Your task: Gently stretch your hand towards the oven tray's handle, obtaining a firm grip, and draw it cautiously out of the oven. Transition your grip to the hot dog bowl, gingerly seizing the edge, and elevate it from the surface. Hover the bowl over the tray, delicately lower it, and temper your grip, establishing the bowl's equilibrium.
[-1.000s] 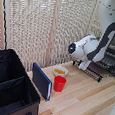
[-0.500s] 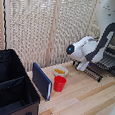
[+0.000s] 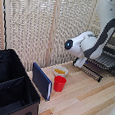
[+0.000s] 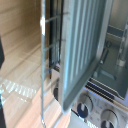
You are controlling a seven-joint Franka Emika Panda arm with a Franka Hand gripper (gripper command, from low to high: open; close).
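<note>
The oven [image 3: 112,53] sits at the exterior view's right edge, partly cut off and partly hidden by the white arm [image 3: 92,43]. The rack [image 3: 99,65] sticks out from the oven over the wooden table [image 3: 84,99]. The claw [image 3: 80,62] is down by the rack's front bar [image 3: 89,71], and it is spread. The bowl [image 3: 60,71] sits on the table near the oven, just behind a red cup [image 3: 59,83]. The wrist view shows blurry rack bars [image 4: 47,55] and knobs [image 4: 84,104].
</note>
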